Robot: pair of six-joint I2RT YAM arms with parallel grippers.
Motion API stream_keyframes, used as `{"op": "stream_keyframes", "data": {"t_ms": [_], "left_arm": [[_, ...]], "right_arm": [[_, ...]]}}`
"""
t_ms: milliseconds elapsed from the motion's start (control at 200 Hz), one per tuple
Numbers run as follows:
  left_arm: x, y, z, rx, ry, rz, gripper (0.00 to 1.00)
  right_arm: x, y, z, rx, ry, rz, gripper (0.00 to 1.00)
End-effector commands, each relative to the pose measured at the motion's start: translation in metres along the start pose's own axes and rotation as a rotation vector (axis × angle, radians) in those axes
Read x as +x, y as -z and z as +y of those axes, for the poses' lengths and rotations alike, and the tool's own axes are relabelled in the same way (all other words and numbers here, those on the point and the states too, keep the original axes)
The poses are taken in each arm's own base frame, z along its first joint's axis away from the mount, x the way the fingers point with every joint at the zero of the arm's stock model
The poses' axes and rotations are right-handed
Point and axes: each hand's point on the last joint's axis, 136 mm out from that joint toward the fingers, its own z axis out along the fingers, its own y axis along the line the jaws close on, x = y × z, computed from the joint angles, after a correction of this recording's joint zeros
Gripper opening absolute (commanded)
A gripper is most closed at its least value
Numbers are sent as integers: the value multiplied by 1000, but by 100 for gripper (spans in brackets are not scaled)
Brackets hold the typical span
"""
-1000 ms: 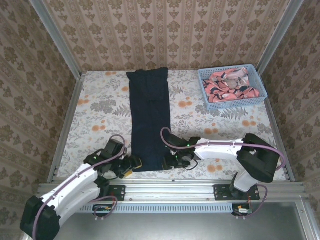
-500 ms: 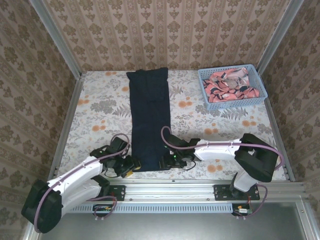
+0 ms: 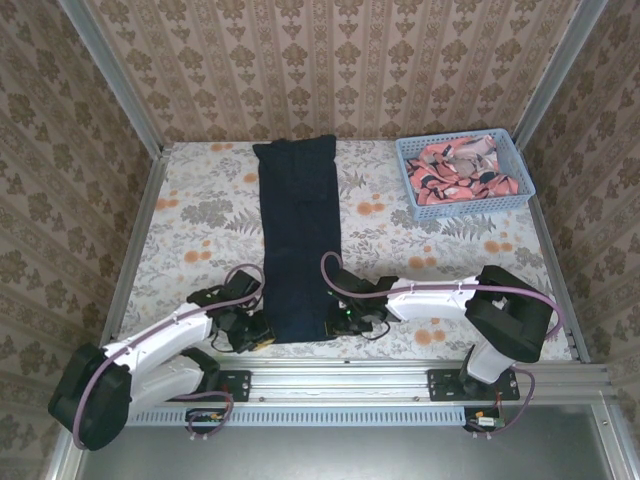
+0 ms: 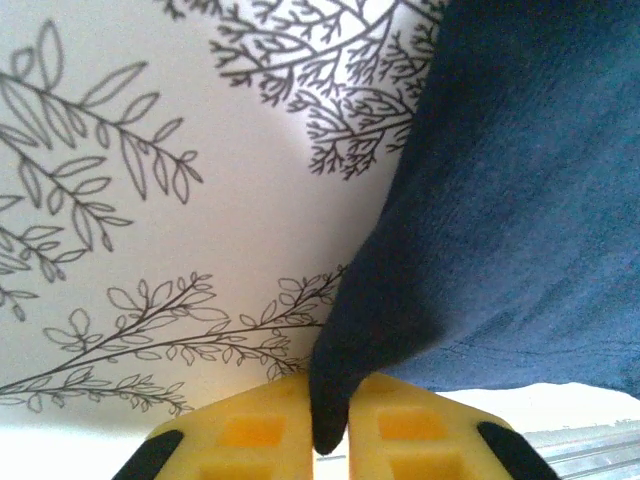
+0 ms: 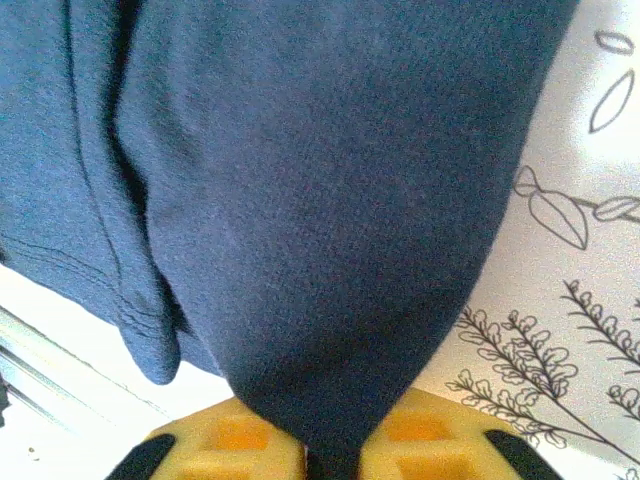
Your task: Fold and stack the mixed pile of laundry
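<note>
left gripper (image 4: 330, 445): pinching shirt (image 3: 298, 220) at its near-left corner
right gripper (image 5: 335, 455): pinching the near-right corner
shirt: flat strip, long axis 6–12 o'clock, stretching toward 12 from both grips
pink garment (image 3: 462, 168): in basket (image 3: 475, 205), 2 o'clock

Left arm (image 3: 160, 345) and right arm (image 3: 435, 297): glossy white shells between chunky black joint housings, with black wrists. Purple cable (image 3: 247, 267) looped along each, in the lower half of the top frame. Yellow jaws with square moulded recesses and black corners, at the bottom edge of both wrist frames.
</note>
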Motion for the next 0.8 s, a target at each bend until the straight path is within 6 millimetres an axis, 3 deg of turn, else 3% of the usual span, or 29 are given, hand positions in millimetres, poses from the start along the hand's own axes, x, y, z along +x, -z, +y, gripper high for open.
{"op": "stream_keyframes", "data": {"t_ms": [0,245,415,560,790], "left_arm": [[-41,14,-65,204,-162,-187,1],[-47,34,-85,231,-220,-223,0],[-51,52,-100,259,-248,-257,0],[-65,66,-109,271,-258,-302,0],[-110,96,-128,332,-231,-444,0]], "right_arm": [[-12,5,4,11,18,-30,12],[-26,22,16,-34,42,-60,0],[-42,43,26,-75,49,-98,0],[-75,65,25,-108,16,-181,0],[-134,89,27,-136,-12,-294,0]]}}
